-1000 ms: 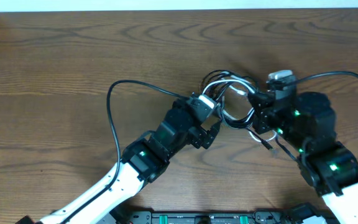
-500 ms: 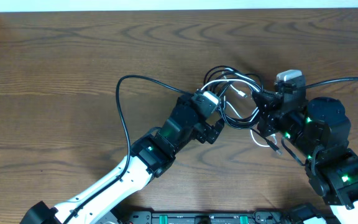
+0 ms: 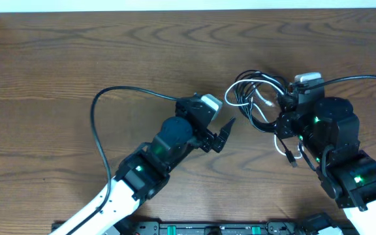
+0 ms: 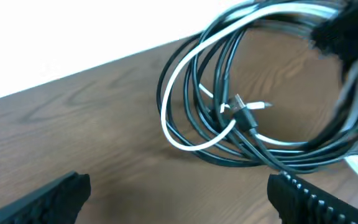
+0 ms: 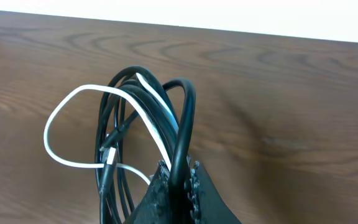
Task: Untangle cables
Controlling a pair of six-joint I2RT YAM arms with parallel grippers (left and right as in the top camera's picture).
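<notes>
The cables are a tangled coil of thin black cords with one white cord, lying right of the table's middle. They also show in the left wrist view and the right wrist view. My right gripper is shut on a black cable of the bundle and holds the coil from its right side. My left gripper is open and empty, just left of the coil and apart from it; its two fingertips frame bare wood. A plug end lies inside the coil.
A loose white cable end trails toward the front by the right arm. The left arm's own thick black wire loops over the wood at the left. The table's far edge meets a white wall.
My left gripper has risen a little, still open. The coil has shifted right with my right gripper.
</notes>
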